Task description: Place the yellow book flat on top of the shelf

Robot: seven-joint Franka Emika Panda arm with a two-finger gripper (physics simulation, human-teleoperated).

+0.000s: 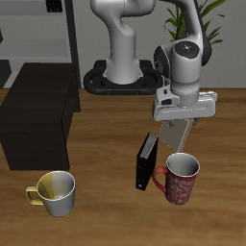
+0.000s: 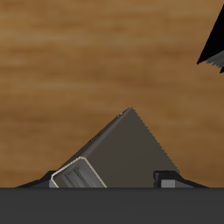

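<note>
My gripper (image 1: 177, 127) is shut on the yellow book (image 1: 171, 142), a thin dull tan book that hangs tilted from the fingers above the table. In the wrist view the yellow book (image 2: 122, 150) fills the space between my fingertips (image 2: 79, 175). The shelf (image 1: 38, 115), a large low black-brown cabinet with a flat top, stands well away at the table's far side edge. The gripper is over the table's middle, behind a black book and a red mug, not over the shelf.
A thicker black book (image 1: 146, 161) stands upright just in front of the held book. A red mug (image 1: 180, 180) stands beside it, nearer the front edge. A yellow-and-white mug (image 1: 55, 192) stands in front of the shelf. A dark shape (image 2: 214, 44) shows in the wrist view.
</note>
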